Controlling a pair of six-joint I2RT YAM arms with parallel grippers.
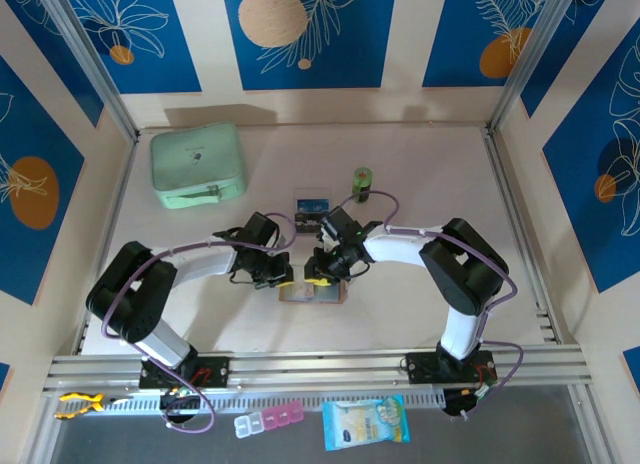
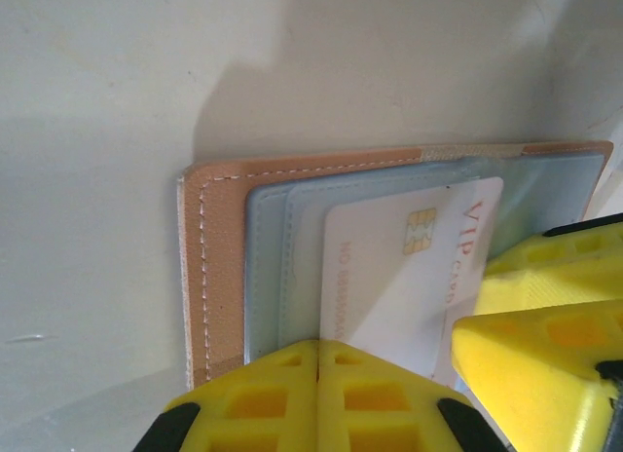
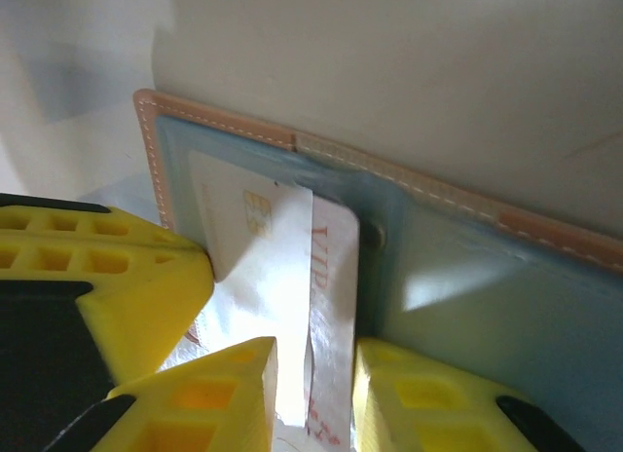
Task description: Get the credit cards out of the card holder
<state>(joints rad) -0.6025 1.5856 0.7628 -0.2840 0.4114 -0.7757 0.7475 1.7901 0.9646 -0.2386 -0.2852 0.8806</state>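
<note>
The tan card holder (image 1: 312,293) lies open and flat on the table between both grippers. In the left wrist view its stitched tan edge (image 2: 209,267) frames grey-blue pockets, and a white VIP credit card (image 2: 409,267) with a gold chip sticks partly out of one. My left gripper (image 2: 318,347) is shut on the thin edge of the card holder, pinching it between its fingertips. My right gripper (image 3: 316,359) stands with its jaws a little apart on either side of the card's (image 3: 331,277) protruding end. Blue and dark credit cards (image 1: 311,211) lie on the table behind the holder.
A mint-green zip case (image 1: 198,164) sits at the back left and a green cylinder (image 1: 362,182) stands behind the right gripper. The left gripper's yellow finger (image 3: 97,277) crowds the right wrist view's left side. Panel walls enclose the table.
</note>
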